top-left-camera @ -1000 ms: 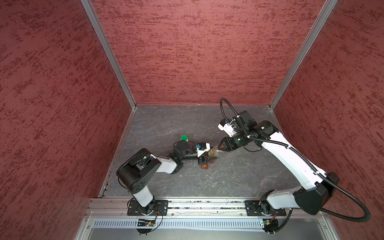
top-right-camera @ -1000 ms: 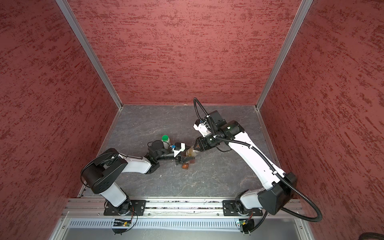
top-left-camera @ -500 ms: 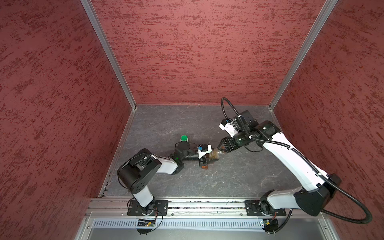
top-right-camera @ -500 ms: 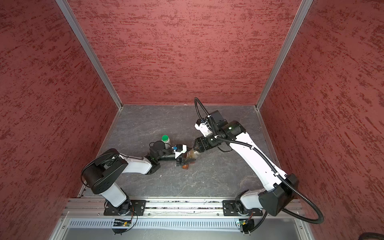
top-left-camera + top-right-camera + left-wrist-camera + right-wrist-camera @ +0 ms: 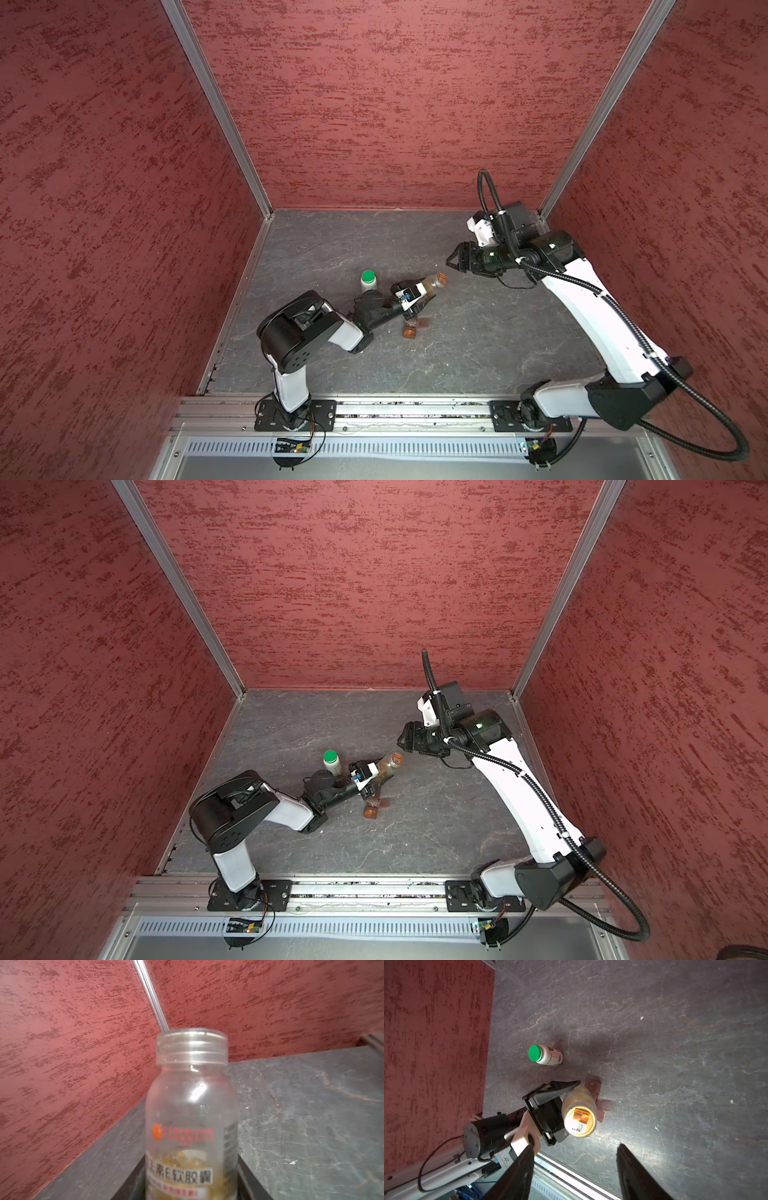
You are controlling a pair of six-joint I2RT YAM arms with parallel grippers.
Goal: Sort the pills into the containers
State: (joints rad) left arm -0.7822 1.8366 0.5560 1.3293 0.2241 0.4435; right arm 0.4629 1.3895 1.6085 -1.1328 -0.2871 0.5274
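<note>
1. pills (image 5: pixel 174 1159) sit inside the amber bottle (image 5: pixel 432 284); its cap (image 5: pixel 191 1047) looks on, so none are sorted.
2. containers (image 5: pixel 409 330) lie on the table (image 5: pixel 498 332) under the bottle, probably placed for pouring.
3. left gripper (image 5: pixel 414 296) clamps the bottle, tilted. The right gripper (image 5: pixel 453 257) is spread and empty near the cap, likely to unscrew it.
4. green-capped bottle (image 5: pixel 368 280) stands beside the amber bottle, not blocking.

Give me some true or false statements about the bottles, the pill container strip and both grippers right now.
1. The left gripper holds the clear amber bottle tilted above the table. True.
2. The right gripper is shut on the green-capped bottle. False: its jaws are open and empty, apart from both bottles.
3. The green-capped bottle stands upright on the table. True.
4. The right gripper carries the brown container strip. False: the strip lies on the table beneath the left gripper.
</note>
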